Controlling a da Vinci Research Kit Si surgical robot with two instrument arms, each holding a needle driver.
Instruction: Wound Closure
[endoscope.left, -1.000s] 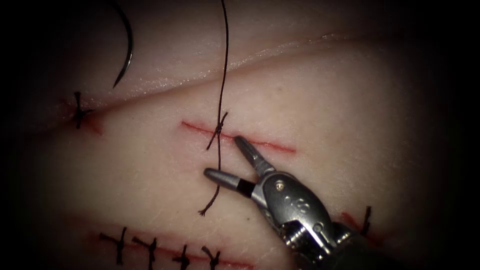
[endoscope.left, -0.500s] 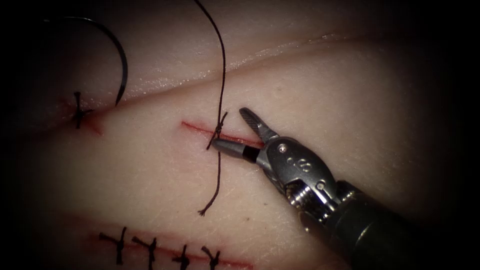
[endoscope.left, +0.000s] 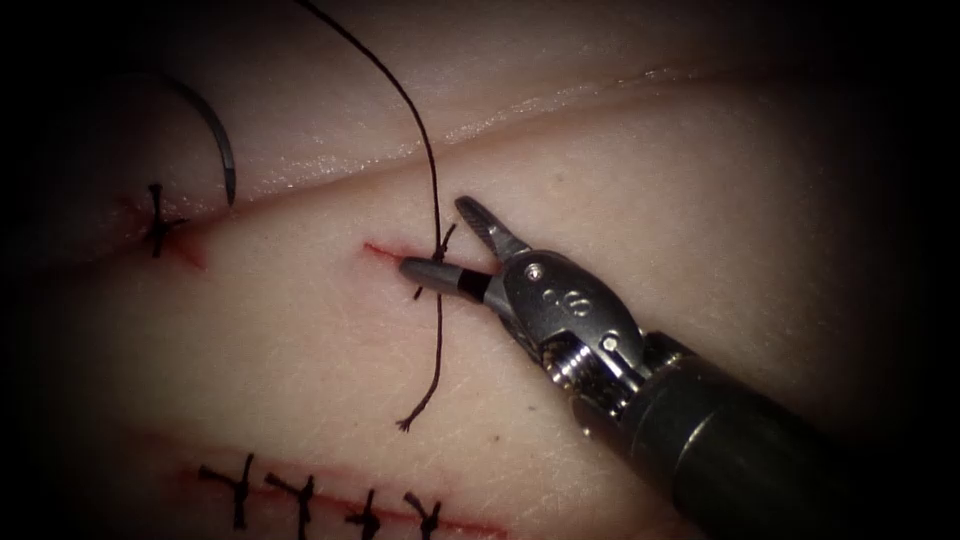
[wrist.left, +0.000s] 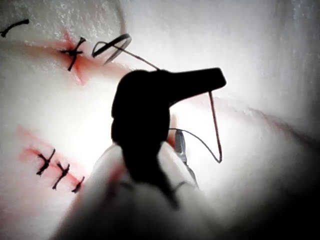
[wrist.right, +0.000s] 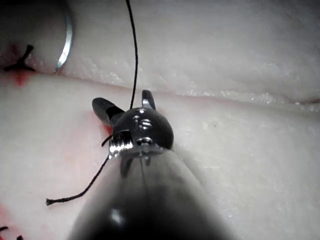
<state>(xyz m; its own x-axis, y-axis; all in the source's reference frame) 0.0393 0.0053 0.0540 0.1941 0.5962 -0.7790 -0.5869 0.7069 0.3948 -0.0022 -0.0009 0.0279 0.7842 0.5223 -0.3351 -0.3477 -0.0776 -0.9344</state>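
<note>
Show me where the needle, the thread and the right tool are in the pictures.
needle (endoscope.left: 218, 140): endoscope view, on its curved body, left of the cut.
thread (endoscope.left: 437, 330): endoscope view, on the strand below the knot.
right tool (endoscope.left: 455, 243): endoscope view, between the tips of its open jaws.

R tool (endoscope.left: 455, 245): silver claw w/ serrated fingers, rivets, stamped marks on wrist, dark shaft (endoscope.left: 730, 460).

Endoscope looks down from above-front; both close wrist views share the knotted cut (endoscope.left: 440, 262) with it.
</note>
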